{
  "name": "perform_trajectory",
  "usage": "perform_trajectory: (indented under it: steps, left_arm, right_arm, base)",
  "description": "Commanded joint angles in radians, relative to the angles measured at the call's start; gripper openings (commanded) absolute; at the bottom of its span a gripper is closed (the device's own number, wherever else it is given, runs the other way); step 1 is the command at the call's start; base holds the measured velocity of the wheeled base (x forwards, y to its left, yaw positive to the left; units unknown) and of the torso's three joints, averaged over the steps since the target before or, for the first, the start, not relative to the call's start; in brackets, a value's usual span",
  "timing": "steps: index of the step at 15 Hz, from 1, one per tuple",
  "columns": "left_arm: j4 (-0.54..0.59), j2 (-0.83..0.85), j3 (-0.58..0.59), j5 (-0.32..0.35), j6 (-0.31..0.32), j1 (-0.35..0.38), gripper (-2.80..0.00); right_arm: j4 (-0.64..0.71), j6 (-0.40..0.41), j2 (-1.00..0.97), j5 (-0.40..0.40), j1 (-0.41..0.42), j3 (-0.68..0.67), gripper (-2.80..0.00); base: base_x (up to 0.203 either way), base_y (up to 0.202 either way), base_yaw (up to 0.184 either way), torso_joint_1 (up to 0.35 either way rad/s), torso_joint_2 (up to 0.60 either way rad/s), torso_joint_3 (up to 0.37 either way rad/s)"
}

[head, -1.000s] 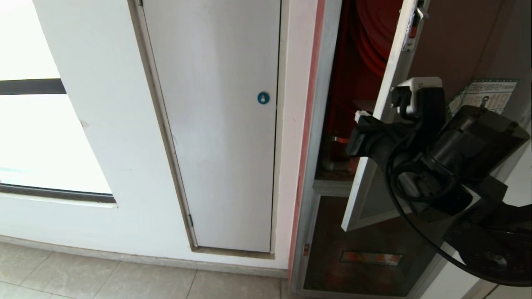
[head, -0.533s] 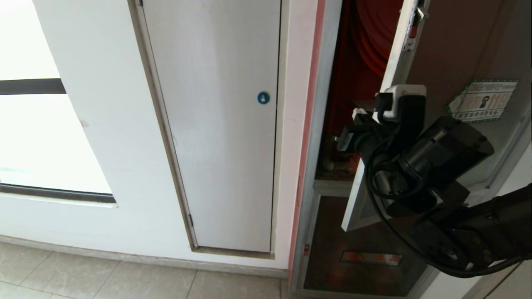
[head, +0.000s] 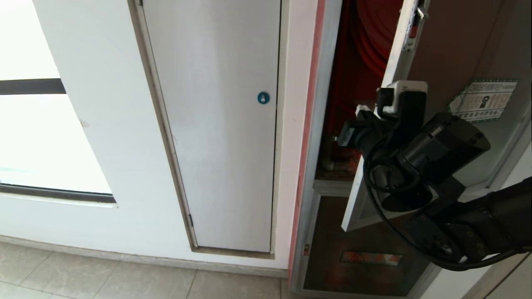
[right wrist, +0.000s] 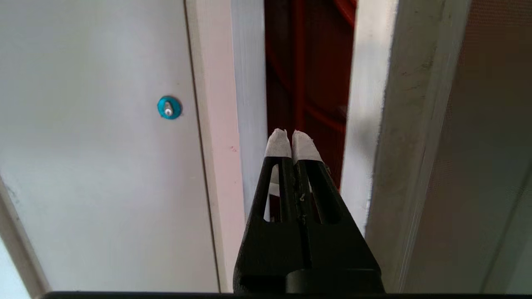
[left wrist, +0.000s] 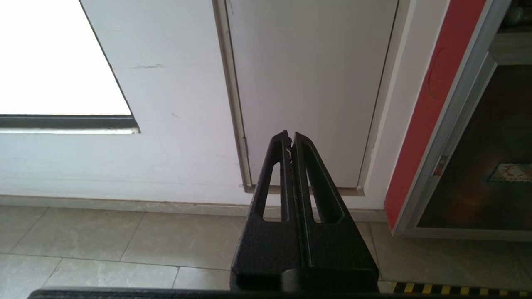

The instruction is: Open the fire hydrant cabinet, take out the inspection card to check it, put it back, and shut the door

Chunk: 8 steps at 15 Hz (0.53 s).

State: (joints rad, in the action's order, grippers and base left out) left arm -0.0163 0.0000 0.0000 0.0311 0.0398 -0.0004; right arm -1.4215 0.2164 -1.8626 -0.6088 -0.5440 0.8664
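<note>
Fire hydrant cabinet (head: 328, 124) fills right third of head view, red interior showing thru gap. Door (head: 457, 54) upper right, swung partly open, silver edge w/ red latch at top, green-bordered sticker (head: 484, 101) on glass. White panel (head: 216, 124) w/ blue lock (head: 263, 98) at centre. Right pincer (head: 360, 113) centre right at door's edge, white-tipped fingers together, holding nothing, aimed into gap. Left pincer (left wrist: 291, 139) bottom centre of its wrist view, fingers together, over floor tiles. Inspection card not visible.
</note>
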Motion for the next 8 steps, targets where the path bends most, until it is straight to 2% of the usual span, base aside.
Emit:
perform_trajectory:
  steps: [1,8]
  left_arm:
    - [-0.001,-0.002,0.006,0.0,0.0,-0.001,-2.8]
    - [-0.001,-0.002,0.006,0.0,0.0,0.0,-2.8]
  right_arm:
    - [-0.008,0.001,0.01,-0.014,0.004,-0.004,-2.8]
    - [-0.01,0.0,0.047,-0.017,0.018,-0.042,-2.8]
  base:
    - [0.0,0.0,0.0,0.0,0.0,0.0]
    - [0.0,0.0,0.0,0.0,0.01,-0.001]
